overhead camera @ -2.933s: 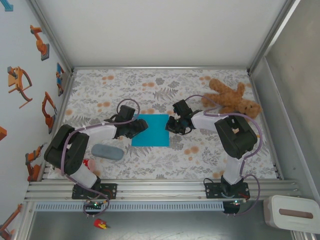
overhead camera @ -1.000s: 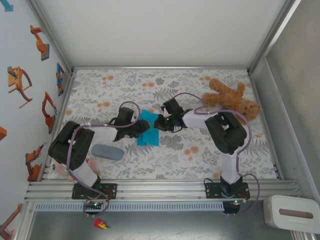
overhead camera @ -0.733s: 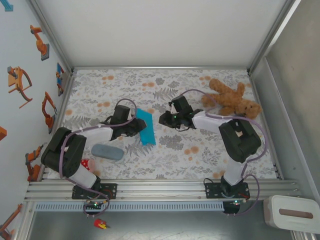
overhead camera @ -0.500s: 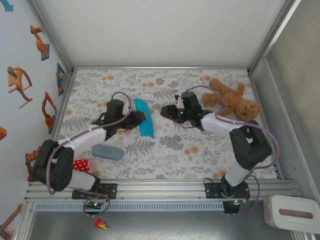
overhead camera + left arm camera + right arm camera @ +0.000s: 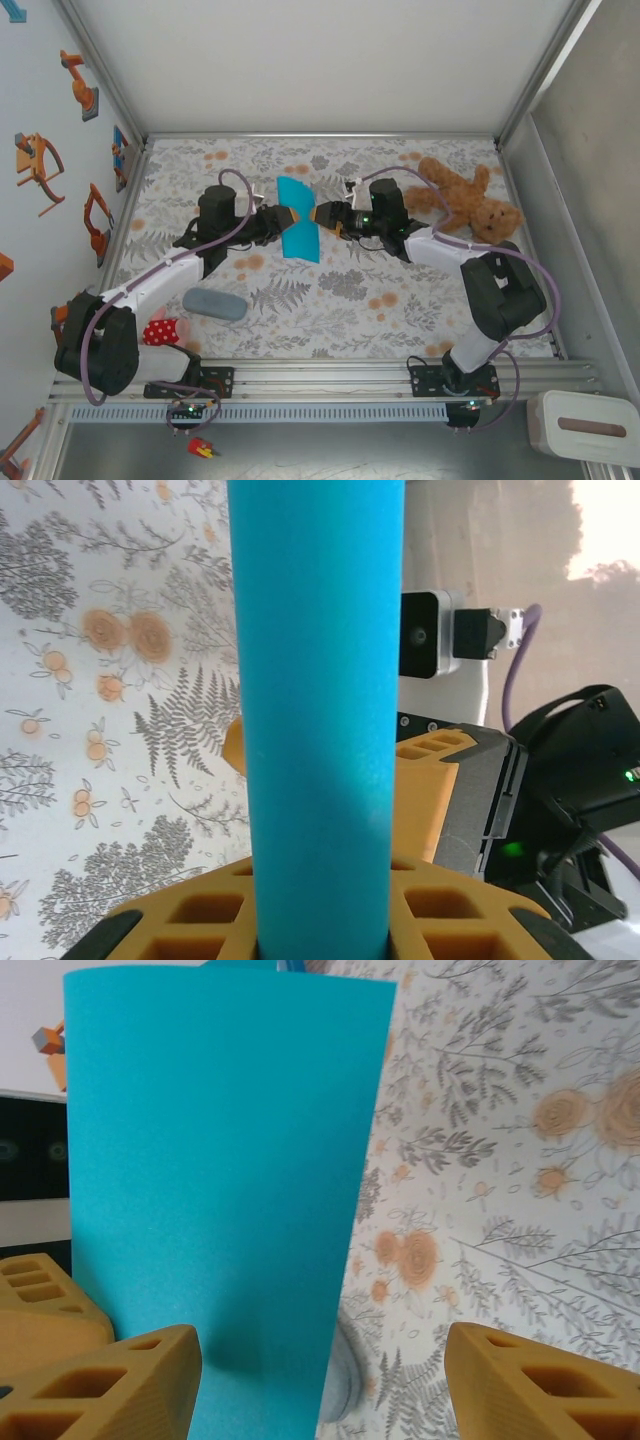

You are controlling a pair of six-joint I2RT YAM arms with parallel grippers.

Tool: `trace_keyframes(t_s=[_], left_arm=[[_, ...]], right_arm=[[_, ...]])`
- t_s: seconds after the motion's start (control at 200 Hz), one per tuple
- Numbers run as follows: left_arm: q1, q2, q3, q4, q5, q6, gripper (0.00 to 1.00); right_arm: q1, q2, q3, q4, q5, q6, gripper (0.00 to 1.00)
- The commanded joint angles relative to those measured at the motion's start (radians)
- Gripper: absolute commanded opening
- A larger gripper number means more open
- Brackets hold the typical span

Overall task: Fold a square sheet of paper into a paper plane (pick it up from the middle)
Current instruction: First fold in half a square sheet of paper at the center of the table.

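Observation:
The square sheet of paper [image 5: 298,222] is turquoise, bowed into a soft curl and lifted off the floral table. My left gripper [image 5: 285,215] is shut on it from the left. In the left wrist view the sheet [image 5: 318,680] rises as a curved strip from between the yellow fingers [image 5: 180,925]. My right gripper [image 5: 318,214] faces it from the right, open and closing on it. In the right wrist view the sheet [image 5: 220,1190] hangs ahead of the left finger [image 5: 100,1385], with the gripper [image 5: 320,1385] spread wide. The paper plane is out of view.
A brown teddy bear [image 5: 465,200] lies at the back right, behind the right arm. A grey-blue oblong case [image 5: 214,304] rests near the left arm, with a red spotted toy [image 5: 165,328] beside it. Metal frame rails border the table [image 5: 400,300].
The sheet lay flat, then the left gripper pinched it up from the middle. The right gripper has opened. The left gripper has carried the curled sheet up and toward the far side.

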Motion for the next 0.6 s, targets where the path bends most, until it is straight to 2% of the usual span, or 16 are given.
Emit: trace_keyframes(t_s=[0.0,0.361,0.596], left_arm=[[0.008,-0.003,0.03,0.05,0.061,-0.028,0.25],[0.023,-0.001,0.047,-0.088,0.011,0.036,0.24],[0.029,0.002,0.047,-0.101,0.007,0.043,0.24]], right_arm=[[0.0,-0.023,0.034,0.065,-0.073,0.033,0.64],[-0.003,-0.075,0.031,0.042,-0.069,0.03,0.47],[-0.003,-0.081,0.044,-0.008,-0.062,0.003,0.34]])
